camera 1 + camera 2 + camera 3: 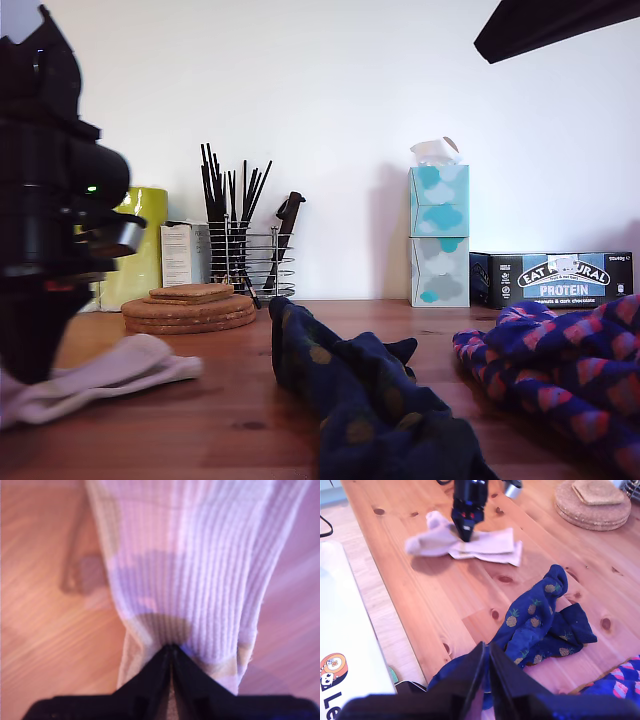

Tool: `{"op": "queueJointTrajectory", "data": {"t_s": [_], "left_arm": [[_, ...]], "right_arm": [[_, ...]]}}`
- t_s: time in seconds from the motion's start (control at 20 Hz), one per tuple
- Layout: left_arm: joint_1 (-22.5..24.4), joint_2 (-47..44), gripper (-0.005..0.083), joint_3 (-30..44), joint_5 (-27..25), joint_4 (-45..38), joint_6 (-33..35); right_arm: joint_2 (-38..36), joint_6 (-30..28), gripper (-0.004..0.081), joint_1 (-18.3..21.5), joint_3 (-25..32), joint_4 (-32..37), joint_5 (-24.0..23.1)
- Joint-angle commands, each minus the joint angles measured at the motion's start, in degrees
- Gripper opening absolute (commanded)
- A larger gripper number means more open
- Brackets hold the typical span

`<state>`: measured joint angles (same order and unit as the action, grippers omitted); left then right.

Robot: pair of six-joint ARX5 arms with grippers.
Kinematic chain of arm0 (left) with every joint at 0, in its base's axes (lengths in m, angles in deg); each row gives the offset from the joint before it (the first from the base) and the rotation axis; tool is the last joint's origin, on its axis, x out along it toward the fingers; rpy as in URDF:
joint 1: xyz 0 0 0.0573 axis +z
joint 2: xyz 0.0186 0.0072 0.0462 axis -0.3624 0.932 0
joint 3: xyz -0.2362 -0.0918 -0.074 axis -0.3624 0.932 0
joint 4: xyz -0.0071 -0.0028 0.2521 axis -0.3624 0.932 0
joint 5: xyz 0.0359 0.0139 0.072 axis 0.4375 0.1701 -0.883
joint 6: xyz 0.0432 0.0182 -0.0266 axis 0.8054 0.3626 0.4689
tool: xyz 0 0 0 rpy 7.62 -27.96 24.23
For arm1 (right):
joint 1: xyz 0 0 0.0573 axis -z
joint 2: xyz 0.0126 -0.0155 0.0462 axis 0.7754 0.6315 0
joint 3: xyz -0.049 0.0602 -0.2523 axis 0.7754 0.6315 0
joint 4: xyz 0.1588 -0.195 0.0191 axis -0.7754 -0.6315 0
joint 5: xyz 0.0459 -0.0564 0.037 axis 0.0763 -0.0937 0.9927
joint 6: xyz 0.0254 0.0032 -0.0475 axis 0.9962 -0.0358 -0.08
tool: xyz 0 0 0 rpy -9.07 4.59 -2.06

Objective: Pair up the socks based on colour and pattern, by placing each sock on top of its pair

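Observation:
My first gripper (172, 650) is shut on a pale ribbed sock (200, 570) lying on the wooden table. The second wrist view shows that gripper (465, 536) pressing down on the crumpled pale socks (495, 545). In the exterior view its black arm (50, 220) fills the left side above the pale sock (110, 375). My second gripper (485, 650) hangs shut, high above the dark navy spotted sock (540, 625), with nothing seen between its fingers. The navy sock (350, 390) lies mid-table. A blue sock with pink diamonds (560, 370) lies at the exterior view's right.
Stacked cork coasters (190, 308) sit behind the pale sock, with a wire holder of black sticks (245, 255), a green canister (140, 250), tissue boxes (438, 235) and a protein bar box (550, 278) along the wall. A black arm part (550, 25) shows at the exterior view's top right.

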<state>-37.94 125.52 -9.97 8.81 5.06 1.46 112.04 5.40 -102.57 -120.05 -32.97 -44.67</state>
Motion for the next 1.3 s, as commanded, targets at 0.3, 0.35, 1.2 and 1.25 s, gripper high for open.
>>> {"op": "queueJointTrajectory", "data": {"t_s": [0.3, 0.35, 1.2, 1.25], "left_arm": [[-12.3, 3.0, -0.0024, 0.8, 7.6, -3.3, -27.1], [-13.1, 3.0, -0.0024, 0.8, 7.6, -3.5, -28.3], [-11.8, -21.0, -0.0024, 0.7, 0.5, -10.8, -20.2], [-11.8, -22.2, -0.0024, 1.1, 0.1, -13.0, -18.6]], "right_arm": [[-0.1, -0.2, -0.0012, 0.9, 1.4, 0.7, 0.0], [-0.2, -0.2, -0.0012, 0.9, 1.4, 0.7, 0.0], [0.4, 7.6, -0.0012, 11.9, 1.4, 12.1, -4.7], [1.1, 7.7, -0.0012, 14.7, 1.4, 13.9, -4.7]]}}
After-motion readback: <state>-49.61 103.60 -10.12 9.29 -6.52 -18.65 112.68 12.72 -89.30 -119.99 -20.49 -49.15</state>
